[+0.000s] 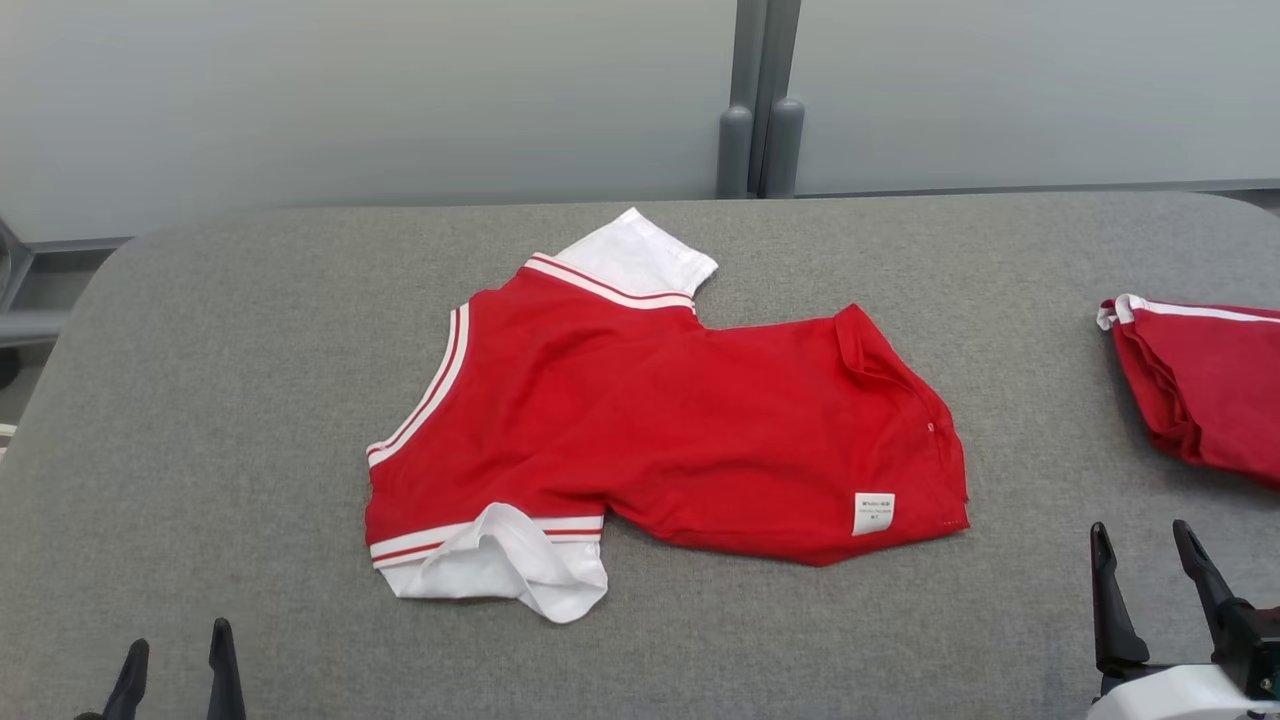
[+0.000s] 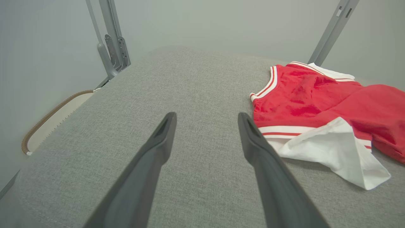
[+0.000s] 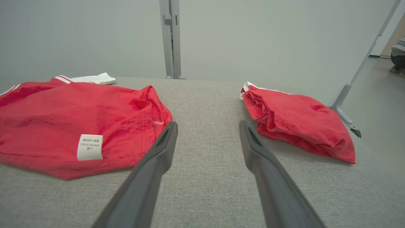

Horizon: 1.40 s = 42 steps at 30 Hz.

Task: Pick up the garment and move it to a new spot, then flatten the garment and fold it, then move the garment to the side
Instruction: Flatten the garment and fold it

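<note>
A red garment with white striped sleeves lies spread and inside out in the middle of the grey table, a white label near its hem. The left wrist view has its near sleeve to the right of my fingers. The right wrist view has its hem and label to the left. My left gripper stands open at the lower left, well short of the garment. My right gripper stands open at the lower right, beside the hem, with nothing between its fingers.
A second red garment, folded into a bundle, lies at the table's right edge; it is also right of my fingers. A grey post stands behind the table against the pale wall. The table's left corner is rounded.
</note>
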Tool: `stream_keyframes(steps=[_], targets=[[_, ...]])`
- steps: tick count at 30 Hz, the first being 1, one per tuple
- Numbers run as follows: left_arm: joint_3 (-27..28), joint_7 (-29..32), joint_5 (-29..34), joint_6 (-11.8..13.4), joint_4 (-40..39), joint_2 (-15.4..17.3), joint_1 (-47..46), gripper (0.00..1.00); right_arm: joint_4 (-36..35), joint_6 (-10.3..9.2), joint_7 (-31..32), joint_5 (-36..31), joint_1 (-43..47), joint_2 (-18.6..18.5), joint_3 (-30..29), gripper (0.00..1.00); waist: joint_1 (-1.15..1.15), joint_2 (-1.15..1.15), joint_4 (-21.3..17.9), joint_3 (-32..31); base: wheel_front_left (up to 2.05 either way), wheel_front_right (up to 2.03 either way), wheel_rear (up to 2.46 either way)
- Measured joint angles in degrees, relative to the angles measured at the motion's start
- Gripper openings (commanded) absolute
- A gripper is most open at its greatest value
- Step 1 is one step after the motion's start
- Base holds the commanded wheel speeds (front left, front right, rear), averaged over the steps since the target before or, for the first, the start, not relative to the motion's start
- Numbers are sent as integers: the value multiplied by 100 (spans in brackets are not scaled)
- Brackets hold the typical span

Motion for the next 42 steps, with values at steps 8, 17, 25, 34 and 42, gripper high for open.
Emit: stream_keyframes(steps=[8,17,25,34,42], targets=[[400,-5,350,-348,-82,1,428,100,43,0,0,31,47,-70,13,100,0,0,3,-207,0,0,0],[740,-5,609,-712,-143,-185,474,100,16,0,0,34,66,-87,18,100,0,0,50,-230,0,0,0],[857,-5,762,-955,-131,-277,482,100,20,0,0,34,66,-53,133,100,0,0,21,-220,0,0,0],[932,-5,864,-1096,-93,-400,506,100,4,0,0,40,62,-42,204,100,0,0,-4,-178,0,0,0],[772,135,971,-1230,-328,-374,399,100,157,0,108,152,-69,-85,458,100,0,0,-15,-36,0,0,0]])
